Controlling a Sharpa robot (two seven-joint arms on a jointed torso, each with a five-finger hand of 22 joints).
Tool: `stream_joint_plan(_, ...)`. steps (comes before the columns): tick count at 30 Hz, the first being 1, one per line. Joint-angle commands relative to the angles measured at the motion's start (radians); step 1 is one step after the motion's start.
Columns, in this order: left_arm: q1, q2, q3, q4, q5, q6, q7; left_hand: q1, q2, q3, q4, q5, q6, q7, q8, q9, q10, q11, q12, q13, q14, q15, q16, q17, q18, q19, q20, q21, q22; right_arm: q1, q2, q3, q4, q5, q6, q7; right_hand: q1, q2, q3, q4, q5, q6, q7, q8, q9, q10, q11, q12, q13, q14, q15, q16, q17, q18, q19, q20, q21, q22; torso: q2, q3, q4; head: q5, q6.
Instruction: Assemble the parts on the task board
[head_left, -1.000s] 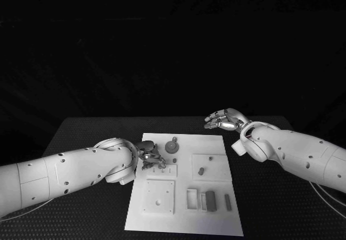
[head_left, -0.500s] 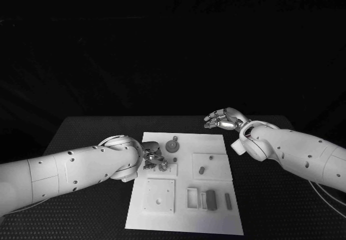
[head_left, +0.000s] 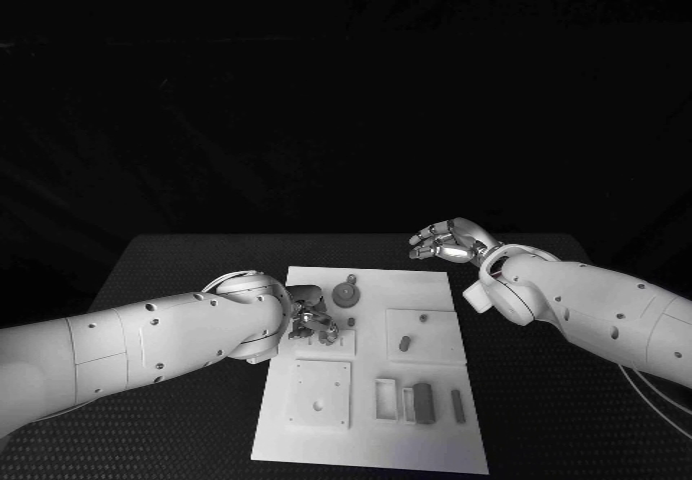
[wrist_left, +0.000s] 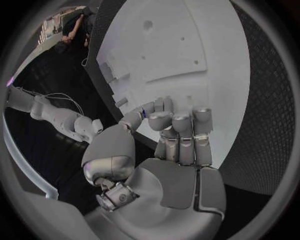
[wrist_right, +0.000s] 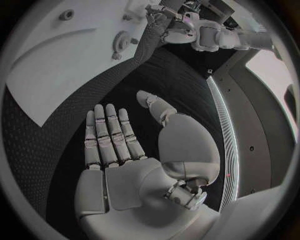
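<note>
Head view: left hand (head_left: 309, 322) fingers curl onto the task board (head_left: 433, 285), grasp unclear; right hand (head_left: 450, 241) hovers beyond, fingers spread, empty.

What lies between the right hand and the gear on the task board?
In the head view, only bare white task board and black table lie between the right hand and the gear; the right wrist view shows likewise.

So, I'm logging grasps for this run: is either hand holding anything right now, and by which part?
The right hand holds nothing, its fingers apart above the table. The left hand has its fingers curled at the task board; whether they pinch a part cannot be told.
</note>
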Motion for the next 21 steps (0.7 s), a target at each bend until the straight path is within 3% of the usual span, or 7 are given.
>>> stream_joint_plan(1,0.000,0.005,0.001,-0.003,-0.015,0.031,-0.003,-0.012,-0.003,0.076,0.006,-0.008,0.165,-0.120,0.020,0.000,-0.032,-0.040,0.004,-0.003,0.025,-0.021,0.005,-0.002,0.020,0.007,-0.093,0.002,0.018,0.000,0.001,0.000,0.000,-0.010,0.002,0.001,0.001,-0.007,-0.003,0.003,0.008,-0.005,0.001,0.005,-0.001,0.005,0.001,-0.006,-0.001,-0.002,0.005,-0.004,-0.002,-0.011,-0.004,0.000,-0.004,0.002,0.001,0.0000,0.0002,0.000,0.001)
stream_joint_plan(4,0.000,0.005,0.001,-0.007,-0.014,0.043,-0.006,-0.018,-0.003,0.080,0.011,-0.020,0.163,-0.120,0.025,-0.001,-0.033,-0.040,0.008,-0.006,0.023,-0.022,0.006,-0.005,0.020,0.009,-0.093,0.003,0.017,0.000,0.003,0.000,0.000,-0.011,0.002,0.000,0.001,-0.007,-0.003,0.004,0.011,-0.006,0.002,0.005,-0.002,0.006,0.001,-0.007,-0.001,-0.002,0.006,-0.004,-0.003,-0.011,-0.005,0.000,-0.005,0.003,0.001,-0.0001,0.0001,0.001,0.001)
stream_joint_plan(8,0.000,0.003,0.001,-0.013,-0.011,0.066,-0.013,-0.030,0.009,0.084,0.033,-0.119,0.154,-0.118,0.033,-0.007,-0.037,-0.038,0.014,-0.017,0.018,-0.022,0.007,-0.014,0.021,0.006,-0.093,0.002,0.015,0.000,0.004,0.000,0.001,-0.011,0.003,-0.001,0.000,-0.008,-0.003,0.004,0.018,-0.006,0.003,0.006,-0.003,0.007,0.002,-0.010,-0.001,-0.004,0.007,-0.004,-0.005,-0.012,-0.006,0.000,-0.007,0.006,0.002,-0.0003,-0.0008,0.001,0.004)
stream_joint_plan(16,0.000,0.012,0.001,-0.028,-0.011,0.061,-0.011,-0.032,0.006,0.087,0.054,-0.177,0.150,-0.117,0.041,-0.015,-0.039,-0.037,0.020,-0.030,0.014,-0.022,0.011,-0.022,0.022,0.003,-0.092,0.003,0.016,0.000,0.004,0.000,0.002,-0.015,0.003,-0.002,0.001,-0.008,-0.003,0.004,0.023,-0.007,0.003,0.006,-0.004,0.008,0.002,-0.012,-0.001,-0.006,0.008,-0.004,-0.006,-0.013,-0.007,0.000,-0.009,0.008,0.002,-0.0006,-0.0005,0.000,0.002)
stream_joint_plan(18,-0.002,0.016,0.001,-0.031,-0.011,0.057,-0.009,-0.033,0.009,0.084,0.065,-0.225,0.149,-0.117,0.044,-0.018,-0.040,-0.037,0.023,-0.034,0.014,-0.022,0.013,-0.025,0.022,0.003,-0.092,0.004,0.016,0.000,0.004,0.000,0.003,-0.017,0.002,-0.002,0.001,-0.008,-0.002,0.003,0.024,-0.007,0.003,0.006,-0.005,0.008,0.002,-0.012,-0.001,-0.006,0.008,-0.004,-0.006,-0.013,-0.007,0.000,-0.009,0.009,0.002,-0.0012,-0.0003,0.000,0.002)
stream_joint_plan(21,-0.004,0.019,0.001,-0.033,-0.011,0.050,-0.007,-0.033,0.011,0.086,0.070,-0.236,0.149,-0.117,0.046,-0.020,-0.041,-0.037,0.025,-0.037,0.013,-0.022,0.014,-0.027,0.022,0.002,-0.092,0.004,0.016,0.000,0.004,0.000,0.004,-0.019,0.002,-0.002,0.002,-0.008,-0.002,0.003,0.026,-0.007,0.003,0.007,-0.005,0.008,0.002,-0.013,-0.001,-0.007,0.008,-0.004,-0.007,-0.013,-0.008,0.000,-0.010,0.010,0.002,-0.0008,-0.0003,-0.001,0.002)
